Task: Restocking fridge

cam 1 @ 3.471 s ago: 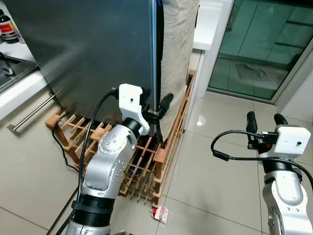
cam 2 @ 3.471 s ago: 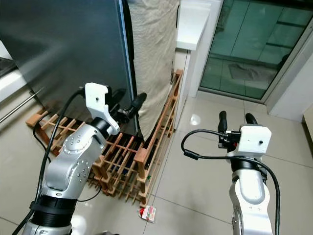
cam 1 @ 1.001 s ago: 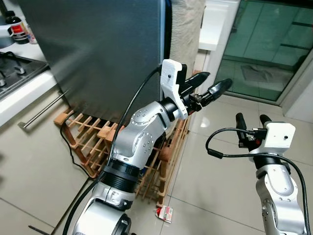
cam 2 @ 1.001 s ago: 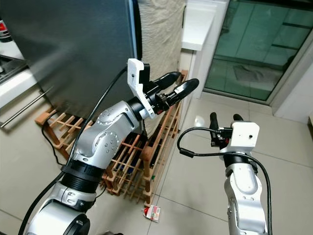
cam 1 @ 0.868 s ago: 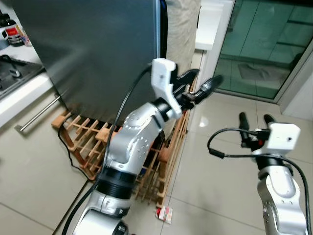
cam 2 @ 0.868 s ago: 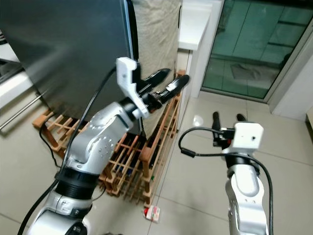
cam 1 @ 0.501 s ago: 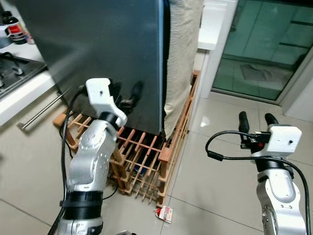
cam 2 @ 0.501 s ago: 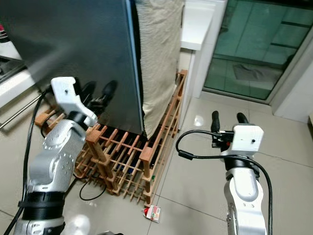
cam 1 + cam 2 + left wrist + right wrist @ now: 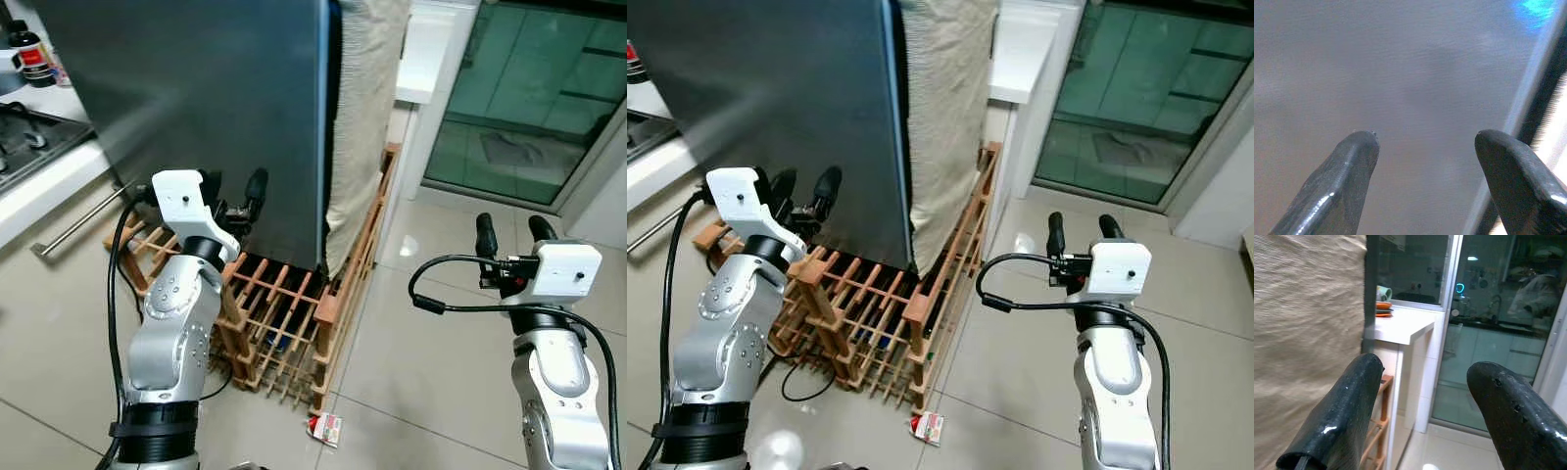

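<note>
Fridge door: dark grey panel, long axis upright, free edge facing the glass doors; it appears shut or nearly so, and the frames do not confirm which.
Left gripper: raised at the lower part of the door face, fingers spread apart, holding nothing; the left wrist view shows both fingertips pointing at the panel.
Right gripper: held over the tiled floor, fingers apart and pointing forward, empty.
Wooden rack: stands at the fridge base, below the left gripper.
Cloth: hangs just beside the door edge.
Risk: fingertips may skid on the smooth panel; the arm could strike the rack; the cloth may snag in the door.
</note>
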`<state>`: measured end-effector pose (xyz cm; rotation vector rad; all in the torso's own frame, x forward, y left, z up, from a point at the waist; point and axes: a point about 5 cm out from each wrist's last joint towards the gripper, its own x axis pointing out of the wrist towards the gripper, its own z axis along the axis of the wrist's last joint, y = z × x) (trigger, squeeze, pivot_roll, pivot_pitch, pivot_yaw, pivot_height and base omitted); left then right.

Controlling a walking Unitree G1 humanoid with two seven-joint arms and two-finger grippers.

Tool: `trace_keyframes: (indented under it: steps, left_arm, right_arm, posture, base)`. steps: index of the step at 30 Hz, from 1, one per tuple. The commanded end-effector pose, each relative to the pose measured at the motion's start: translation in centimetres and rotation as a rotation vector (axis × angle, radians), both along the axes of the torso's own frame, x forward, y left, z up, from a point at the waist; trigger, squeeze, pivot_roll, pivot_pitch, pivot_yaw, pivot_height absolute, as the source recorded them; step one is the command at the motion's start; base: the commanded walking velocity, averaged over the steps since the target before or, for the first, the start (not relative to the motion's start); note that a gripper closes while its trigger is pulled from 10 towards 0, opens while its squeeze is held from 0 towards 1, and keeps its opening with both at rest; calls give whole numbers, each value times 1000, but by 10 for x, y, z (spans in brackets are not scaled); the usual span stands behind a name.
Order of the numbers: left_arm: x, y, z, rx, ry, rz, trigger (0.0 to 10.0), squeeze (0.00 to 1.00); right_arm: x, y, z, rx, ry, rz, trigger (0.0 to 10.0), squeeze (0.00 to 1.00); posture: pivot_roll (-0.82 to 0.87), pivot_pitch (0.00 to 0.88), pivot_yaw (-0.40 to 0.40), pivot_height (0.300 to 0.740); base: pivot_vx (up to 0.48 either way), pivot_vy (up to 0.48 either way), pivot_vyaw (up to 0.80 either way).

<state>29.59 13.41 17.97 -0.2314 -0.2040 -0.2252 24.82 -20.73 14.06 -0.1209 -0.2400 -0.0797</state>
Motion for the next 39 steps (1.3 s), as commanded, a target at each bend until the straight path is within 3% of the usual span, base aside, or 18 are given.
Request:
trace_keyframes:
  steps: [1,8,13,17,21,26,30,39]
  left_arm:
    - [-2,-2,2,20,-19,-4,10000,0]
    - [2,0,5,-26,-1,50,10000,0]
    - [14,-10,3,47,17,22,10000,0]
    - [19,-16,7,57,5,8,10000,0]
    - [18,-22,8,44,6,-17,10000,0]
    - [16,-16,4,32,5,13,10000,0]
    - [15,-9,4,11,7,41,10000,0]
    - [14,-11,6,15,-4,49,10000,0]
  right_arm:
    - [3,-2,2,-5,-13,-10,10000,0]
    - [7,-4,2,-14,-13,0,10000,0]
    - [9,-4,3,-17,-13,6,10000,0]
    - [11,-3,4,-20,-18,10,10000,0]
    - [12,-3,5,-24,-24,9,10000,0]
    - [12,-3,4,-24,-20,12,10000,0]
    - [11,-3,2,-25,-12,16,10000,0]
    - [12,-2,2,-28,-8,22,10000,0]
  posture:
    - [-150,0,35,740]
    - [-149,0,25,740]
    - [-152,0,21,740]
    - [-152,0,21,740]
    - [-165,0,27,740]
    - [-166,0,30,740]
    - [-161,0,25,740]
    - [-158,0,23,740]
  base:
    - [0,-480,0]
    - [0,-69,0]
    - [0,0,0]
    - [0,0,0]
    - [0,0,0]
    - [0,0,0]
    - [0,-480,0]
    - [0,-480,0]
